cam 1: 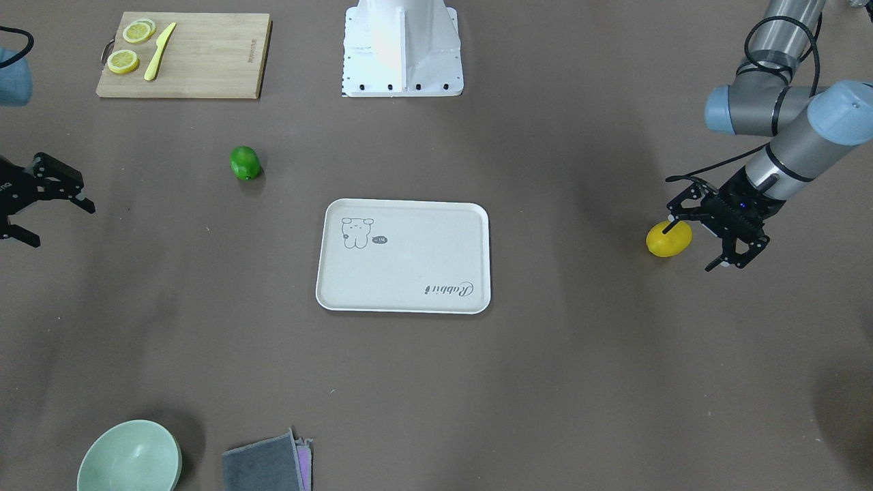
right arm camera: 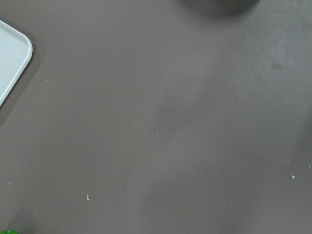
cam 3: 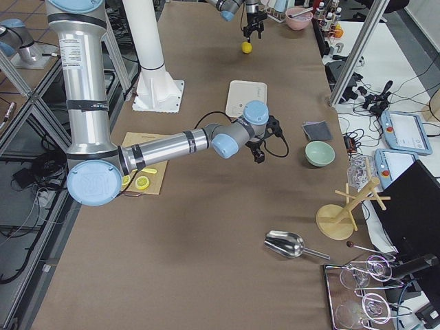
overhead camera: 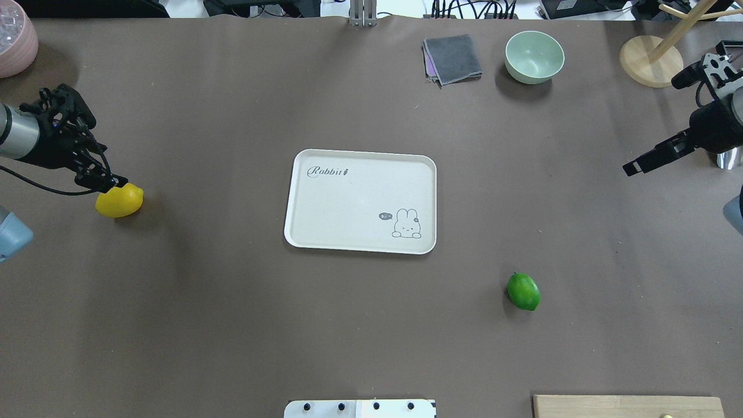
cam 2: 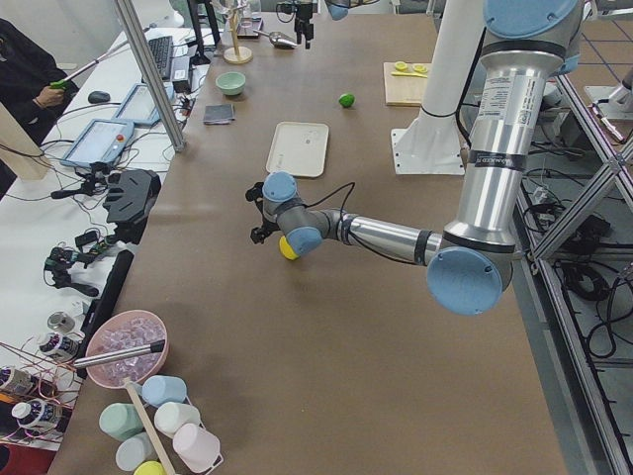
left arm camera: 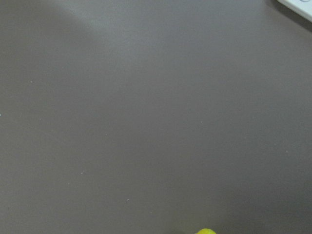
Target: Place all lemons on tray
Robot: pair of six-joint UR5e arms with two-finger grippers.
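Note:
The yellow lemon (cam 1: 665,240) (overhead camera: 120,201) lies on the brown table far from the tray on my left arm's side. My left gripper (cam 1: 692,244) (overhead camera: 87,145) is open. One fingertip sits over the lemon's edge and the other stands clear of it. The green lemon (cam 1: 245,162) (overhead camera: 523,291) lies alone on the table on my right arm's side. The cream tray (cam 1: 409,273) (overhead camera: 348,203) with the rabbit drawing sits at the table's middle and holds nothing. My right gripper (cam 1: 58,224) (overhead camera: 653,126) is open and empty over the table, far from the green lemon.
A bamboo cutting board (cam 1: 198,61) with lemon slices (cam 1: 123,61) and a yellow knife (cam 1: 158,52) lies near the robot base (cam 1: 402,48). A green bowl (overhead camera: 534,55), a grey cloth (overhead camera: 453,58), a wooden stand (overhead camera: 650,61) and a pink bowl (overhead camera: 14,43) stand along the far edge.

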